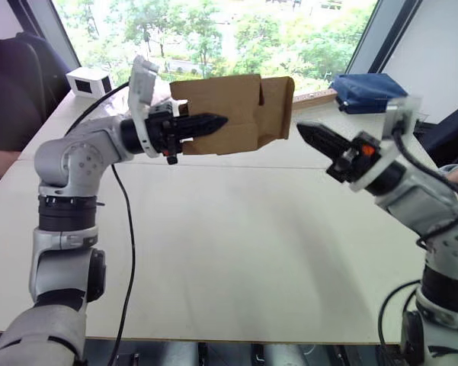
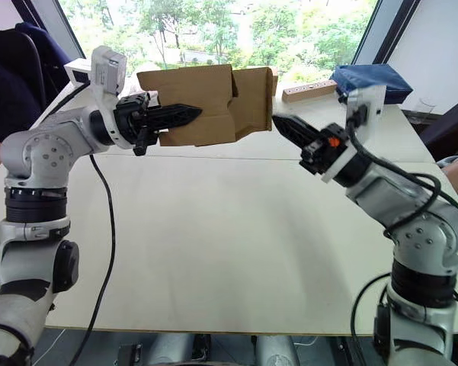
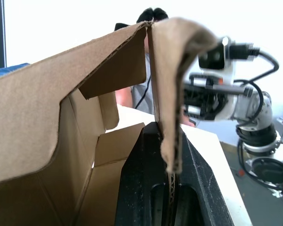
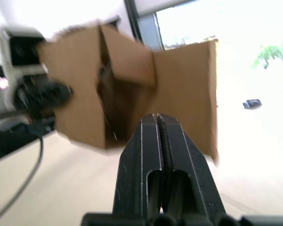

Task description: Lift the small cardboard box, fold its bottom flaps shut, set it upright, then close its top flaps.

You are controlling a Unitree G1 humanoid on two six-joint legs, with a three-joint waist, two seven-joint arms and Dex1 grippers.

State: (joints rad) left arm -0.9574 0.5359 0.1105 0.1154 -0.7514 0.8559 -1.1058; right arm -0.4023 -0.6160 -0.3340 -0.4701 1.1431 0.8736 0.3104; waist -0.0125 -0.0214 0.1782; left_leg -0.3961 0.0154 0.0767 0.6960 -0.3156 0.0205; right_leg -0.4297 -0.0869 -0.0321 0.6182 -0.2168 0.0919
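— While held up off the table [image 1: 213, 252], how looks the small cardboard box [image 1: 221, 114]?
— Plain brown, corrugated, unprinted. Raised at about twelve o'clock over the far half of the table, tipped on its side, open end turned toward three o'clock.
— And the flaps [image 1: 276, 107]?
— Loose, standing out from the open end; one hangs past the body at three o'clock. Inner flaps folded partway in, seen from the wrist.
— Held how?
— Pinched on one wall by the left gripper [image 1: 209, 122], fingers closed over the cardboard edge.
— And the right gripper [image 1: 314, 136]?
— Just beside the open end, apart from it, fingers pressed together, holding nothing.
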